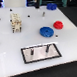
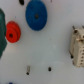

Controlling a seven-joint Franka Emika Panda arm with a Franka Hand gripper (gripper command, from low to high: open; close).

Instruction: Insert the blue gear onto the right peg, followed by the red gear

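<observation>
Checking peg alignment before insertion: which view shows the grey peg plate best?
Exterior view: the whole grey plate shows, black rim and both pegs upright on it. The wrist view shows no plate surface, only two small dark spots that may be the pegs; cannot tell.

Table [image 1: 11, 45] is plain white, kinda glossy. The blue gear [image 1: 46, 31] is a bright, saturated blue with a darker spot at its hub, and the red gear [image 1: 58, 24] is solid red, also dark in the middle. The plate [image 1: 35, 53] is grey with a black rim, and both pegs on it look dark. There's a cream-coloured blocky part [image 1: 16, 22] with dark little holes dotted over it.
</observation>
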